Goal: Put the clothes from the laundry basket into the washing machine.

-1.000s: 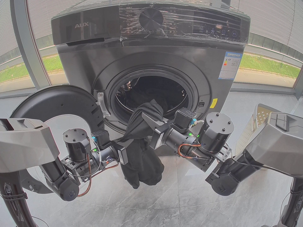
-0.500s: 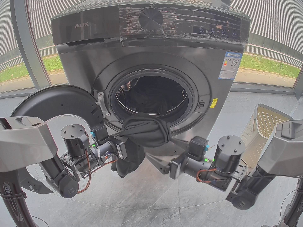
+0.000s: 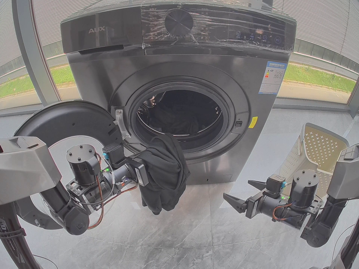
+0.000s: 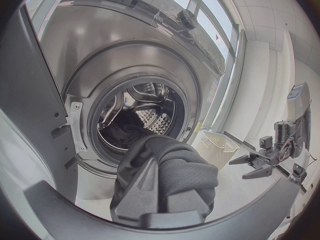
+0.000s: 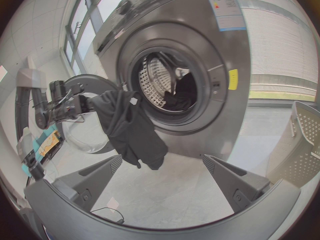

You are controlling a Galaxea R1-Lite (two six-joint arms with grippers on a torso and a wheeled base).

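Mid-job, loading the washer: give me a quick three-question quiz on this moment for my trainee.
1. True or false: the laundry basket stands at the robot's left.
2. What grips the black garment? A) left gripper B) right gripper C) nothing
3. Fill in: the washing machine door stands ____.

Key: 1 false, it stands at the robot's right; 2 A, while the right gripper is open and empty; 3 open.
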